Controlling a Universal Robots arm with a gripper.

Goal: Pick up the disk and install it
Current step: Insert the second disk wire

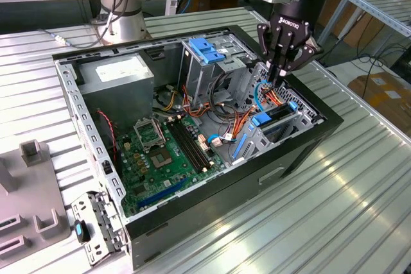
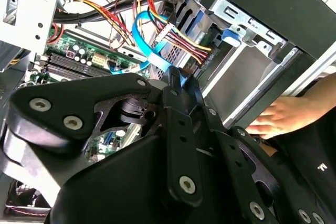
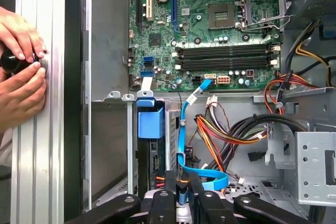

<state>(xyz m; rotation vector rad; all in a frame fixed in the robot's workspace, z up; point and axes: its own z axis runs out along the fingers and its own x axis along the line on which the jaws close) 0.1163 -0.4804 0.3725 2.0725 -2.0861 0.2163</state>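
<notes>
In the exterior view the hand (image 1: 280,76) reaches down into the open computer case (image 1: 192,203) on the counter (image 1: 334,210), its fingers part open. The disk (image 1: 275,119) sits in its bay just below and nearer than the hand, towards the exterior view's right. In the second wrist view the fingers are close by a blue cable (image 2: 144,45), and a pull could strain it or snag the neighbouring wires (image 2: 173,32). In the first wrist view the disk's blue carrier (image 3: 150,124) lies just beside the hand. A person's hands (image 3: 21,77) are beside the case, where a swing could strike them.
</notes>
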